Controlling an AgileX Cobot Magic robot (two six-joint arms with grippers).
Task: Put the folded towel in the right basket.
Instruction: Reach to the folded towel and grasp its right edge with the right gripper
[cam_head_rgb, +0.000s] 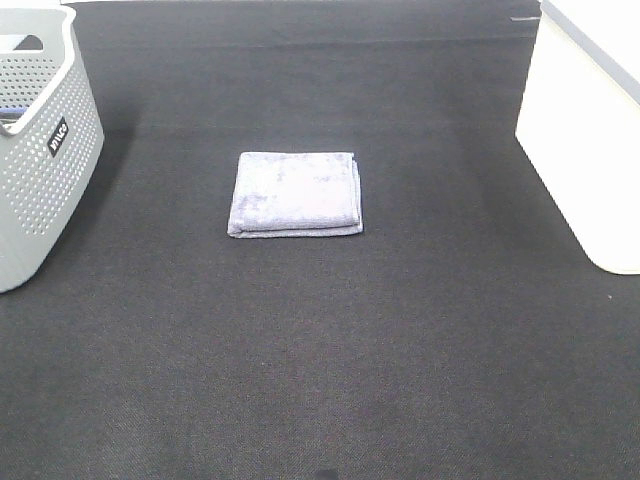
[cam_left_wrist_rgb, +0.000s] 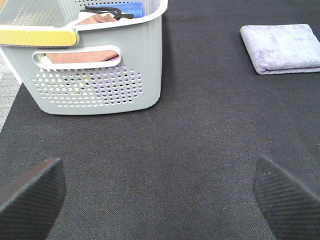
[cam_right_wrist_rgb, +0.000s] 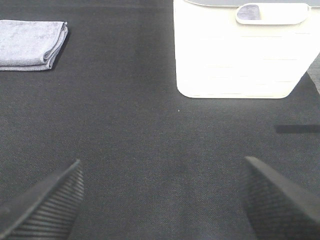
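Observation:
A folded lavender-grey towel (cam_head_rgb: 295, 193) lies flat on the dark mat in the middle of the exterior view. It also shows in the left wrist view (cam_left_wrist_rgb: 282, 48) and the right wrist view (cam_right_wrist_rgb: 31, 44). The right basket (cam_head_rgb: 590, 130) is white and stands at the right edge; the right wrist view shows its wall and handle slot (cam_right_wrist_rgb: 240, 55). Neither arm shows in the exterior view. My left gripper (cam_left_wrist_rgb: 160, 192) is open and empty above bare mat, far from the towel. My right gripper (cam_right_wrist_rgb: 162, 192) is open and empty above bare mat, short of the white basket.
A grey perforated basket (cam_head_rgb: 40, 150) stands at the left edge; in the left wrist view (cam_left_wrist_rgb: 100, 85) it holds a brown cloth, a blue item and a black object. The dark mat (cam_head_rgb: 320, 350) covers the whole work surface.

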